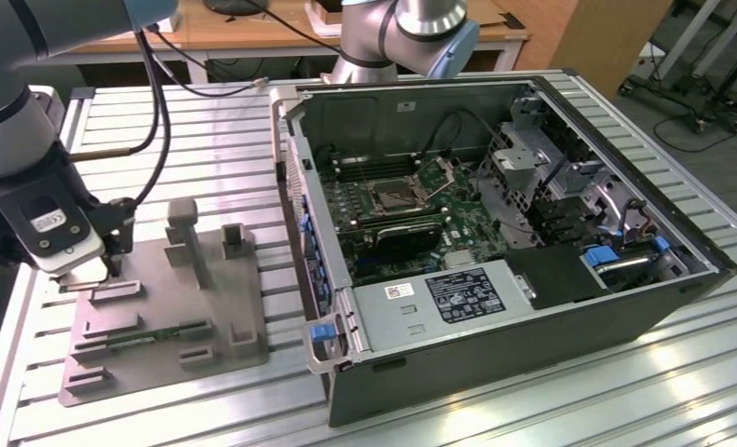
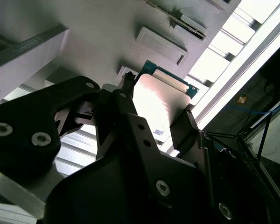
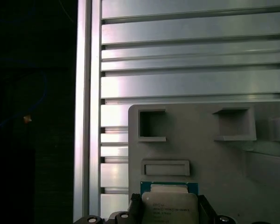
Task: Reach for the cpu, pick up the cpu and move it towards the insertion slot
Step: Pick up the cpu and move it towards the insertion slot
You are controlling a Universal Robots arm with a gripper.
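Ribbed aluminium tabletop (image 3: 191, 56) carries a grey plastic tray (image 3: 224, 168); over it, the black end effector (image 2: 155, 112) is clamped on the small silvery square cpu (image 3: 170, 209).

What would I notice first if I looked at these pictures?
Probably the big open computer case on the exterior view's right, with the square insertion slot showing inside. Then the gripper, over the grey tray on the exterior view's left, clamped on the shiny cpu.

The first wrist view's edge cuts off the cpu (image 3: 170, 207).
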